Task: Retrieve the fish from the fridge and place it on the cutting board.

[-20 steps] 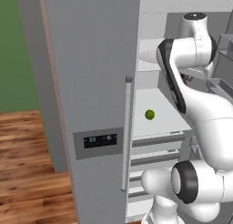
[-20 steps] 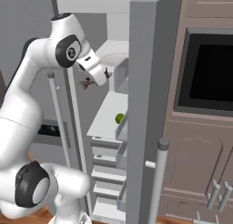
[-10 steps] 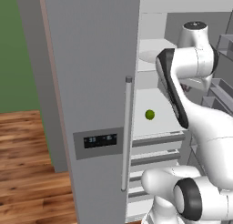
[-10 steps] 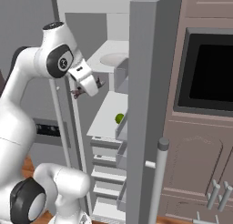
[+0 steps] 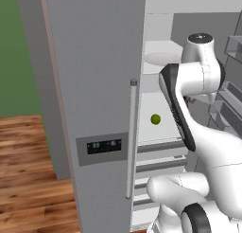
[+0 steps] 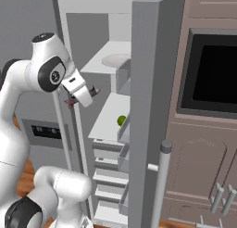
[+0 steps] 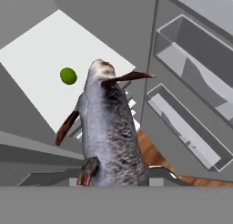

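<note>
the fingers (image 6: pixel 82 96) hold the fish (image 7: pixel 109 134) around its middle, its long axis lying crosswise to them.

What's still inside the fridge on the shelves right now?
Inside the fridge, a small green ball sits on a white shelf, a round white plate above it. The lower drawers' contents are hidden. The gripper holds the fish outside.

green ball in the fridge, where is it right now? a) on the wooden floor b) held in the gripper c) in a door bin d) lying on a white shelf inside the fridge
d: the green ball lies on a white shelf inside the fridge, while the gripper is shut on the fish instead.
</note>
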